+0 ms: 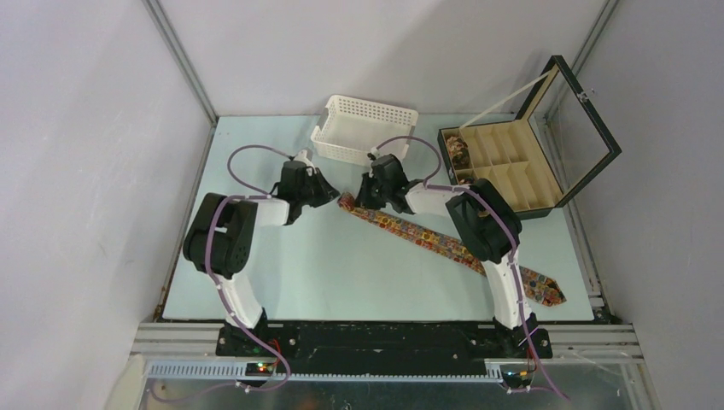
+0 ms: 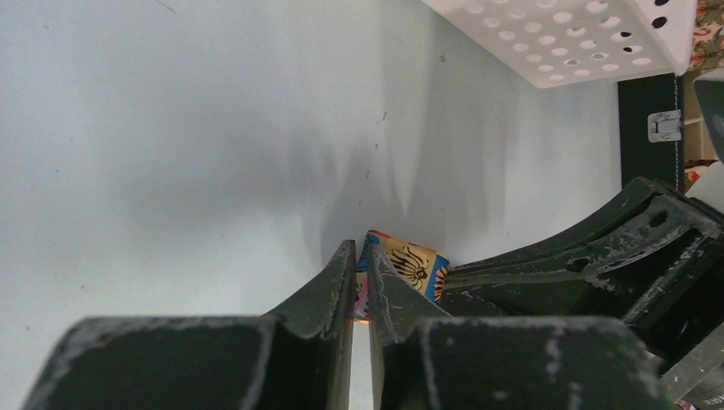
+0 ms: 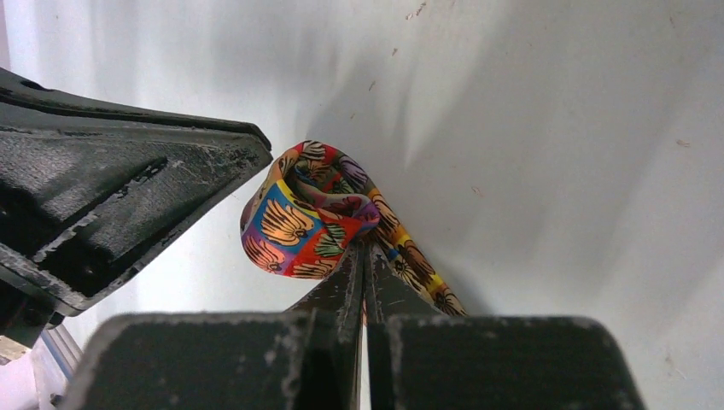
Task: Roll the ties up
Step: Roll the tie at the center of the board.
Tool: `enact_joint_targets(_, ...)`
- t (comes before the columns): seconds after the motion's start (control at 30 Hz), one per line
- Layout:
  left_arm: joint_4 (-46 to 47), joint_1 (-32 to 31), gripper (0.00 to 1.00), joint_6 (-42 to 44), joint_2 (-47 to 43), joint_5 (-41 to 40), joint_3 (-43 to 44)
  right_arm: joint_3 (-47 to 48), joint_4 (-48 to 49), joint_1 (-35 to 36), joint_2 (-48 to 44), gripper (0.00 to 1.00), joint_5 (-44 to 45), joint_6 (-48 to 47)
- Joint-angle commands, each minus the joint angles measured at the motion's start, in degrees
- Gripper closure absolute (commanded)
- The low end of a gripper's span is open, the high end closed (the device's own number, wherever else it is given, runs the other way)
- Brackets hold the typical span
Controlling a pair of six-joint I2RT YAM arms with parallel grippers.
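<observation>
One patterned tie (image 1: pixel 444 241) lies diagonally across the table, from its narrow end at the centre to its wide end at the near right. Both grippers meet at the narrow end. My left gripper (image 1: pixel 331 195) comes in from the left. In the left wrist view it (image 2: pixel 362 252) is shut on nothing, just short of the tie's (image 2: pixel 414 265) end, with fabric showing beyond the jaws. My right gripper (image 1: pixel 369 202) sits just right of it. In the right wrist view it (image 3: pixel 364 243) is shut on the tie (image 3: pixel 290 226), whose end is curled over into a small loop at the fingertips. Another tie (image 1: pixel 458 150) sits coiled in the box.
A white perforated basket (image 1: pixel 363 128) stands at the back centre, just behind both grippers. A black compartmented box (image 1: pixel 512 166) with its glass lid (image 1: pixel 585 111) raised stands at the back right. The right arm crosses over the tie's middle.
</observation>
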Motion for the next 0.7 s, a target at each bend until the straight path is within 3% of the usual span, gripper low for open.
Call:
enact_joint_targets(0.0, 0.09, -0.24, 0.86, 2.01, 0.54, 0.13, 1.02, 3.11, 1.69, 0.1, 1.37, 1.0, -0.69, 0.75)
enact_joint_targets(0.67, -0.07, -0.24, 0.87, 2.77, 0.02, 0.21, 0.58, 7.63, 0.48, 0.89, 5.03, 1.0, -1.57, 1.84)
